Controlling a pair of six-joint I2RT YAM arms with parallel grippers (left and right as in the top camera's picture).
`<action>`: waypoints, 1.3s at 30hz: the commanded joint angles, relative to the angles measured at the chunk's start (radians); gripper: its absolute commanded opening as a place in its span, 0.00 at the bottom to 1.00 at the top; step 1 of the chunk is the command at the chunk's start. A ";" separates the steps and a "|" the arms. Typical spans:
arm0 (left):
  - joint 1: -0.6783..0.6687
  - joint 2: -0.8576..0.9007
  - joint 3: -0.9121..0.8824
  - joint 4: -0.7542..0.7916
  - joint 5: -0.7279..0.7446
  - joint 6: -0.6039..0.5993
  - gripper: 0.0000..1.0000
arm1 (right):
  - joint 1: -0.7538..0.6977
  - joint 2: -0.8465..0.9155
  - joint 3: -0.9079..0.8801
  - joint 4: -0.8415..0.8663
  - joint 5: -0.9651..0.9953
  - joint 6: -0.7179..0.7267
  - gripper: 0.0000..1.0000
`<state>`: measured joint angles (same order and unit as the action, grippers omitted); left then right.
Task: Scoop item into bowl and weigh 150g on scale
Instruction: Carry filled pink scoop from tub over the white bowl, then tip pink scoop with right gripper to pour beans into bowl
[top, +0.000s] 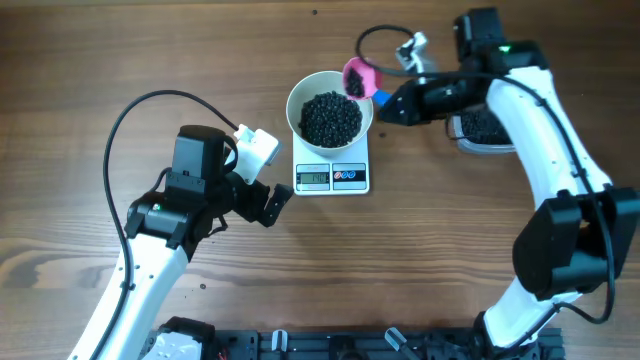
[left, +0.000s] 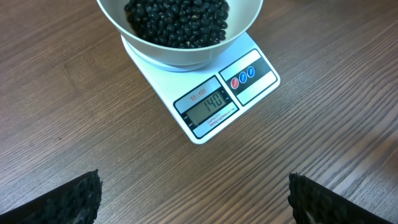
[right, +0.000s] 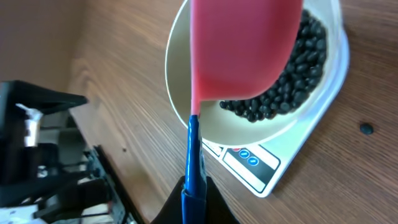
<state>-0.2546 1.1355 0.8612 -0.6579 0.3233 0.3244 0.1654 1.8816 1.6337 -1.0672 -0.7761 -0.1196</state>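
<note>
The white bowl (top: 300, 98) sits on the small white scale (top: 331, 178), filled with the item, tiny black beans (top: 331, 118). My right gripper (top: 390, 104) is shut on the blue handle (right: 193, 162) of a pink scoop (top: 359, 76), whose cup hangs tilted over the bowl's right rim. In the right wrist view the scoop's pink cup (right: 242, 46) hides part of the beans (right: 292, 74). My left gripper (left: 193, 198) stands open well above the table, in front of the scale (left: 205, 102), with nothing between its fingers (left: 78, 199). The bowl (left: 180, 53) and the display (left: 208, 102) show above it.
A clear tub (top: 483, 130) with more black beans lies at the right, partly hidden under my right arm. One stray bean (right: 367, 129) lies on the wood beside the scale. A black cable (top: 385, 35) loops behind the bowl.
</note>
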 joint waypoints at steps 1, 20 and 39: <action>-0.003 0.008 -0.010 0.003 0.016 0.002 1.00 | 0.065 0.005 0.026 0.024 0.198 0.078 0.04; -0.003 0.008 -0.010 0.003 0.016 0.001 1.00 | 0.236 0.005 0.025 0.059 0.604 0.093 0.04; -0.003 0.008 -0.010 0.003 0.016 0.002 1.00 | 0.295 0.005 0.025 0.068 0.757 0.006 0.04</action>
<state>-0.2546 1.1355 0.8612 -0.6575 0.3233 0.3244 0.4595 1.8816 1.6337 -1.0042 -0.0578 -0.0982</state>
